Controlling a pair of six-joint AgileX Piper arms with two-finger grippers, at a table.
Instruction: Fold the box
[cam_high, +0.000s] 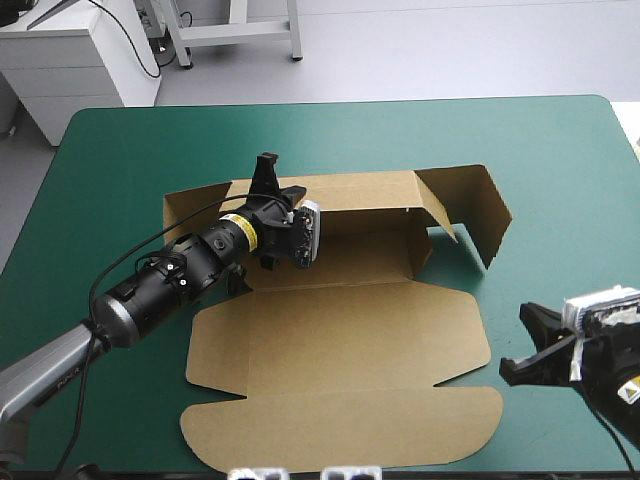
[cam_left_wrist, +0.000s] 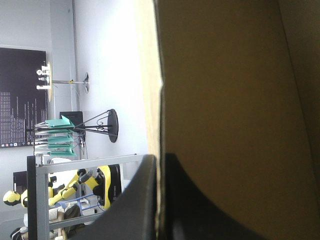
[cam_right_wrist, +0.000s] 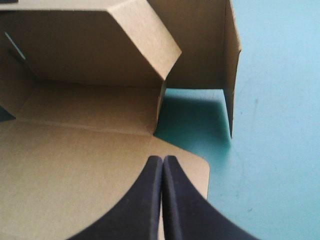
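Observation:
The brown box (cam_high: 340, 330) lies open in the middle of the table, its wide base and lid flat and its far wall (cam_high: 350, 190) raised. A side flap (cam_high: 480, 205) stands up at the far right. My left gripper (cam_high: 266, 170) reaches over the far wall's left part. In the left wrist view its fingers (cam_left_wrist: 160, 156) are all but shut, with the edge of the board (cam_left_wrist: 225, 100) between them. My right gripper (cam_high: 522, 345) hovers just off the box's right edge. It is shut (cam_right_wrist: 162, 159) above a rounded corner of the flat board (cam_right_wrist: 75, 165), holding nothing.
Bare teal-green cover (cam_high: 560, 150) runs along the right side and the far side of the table. The box's rounded lid flap (cam_high: 340, 430) reaches close to the table's front edge. The raised right flap (cam_right_wrist: 200, 45) stands ahead of my right gripper.

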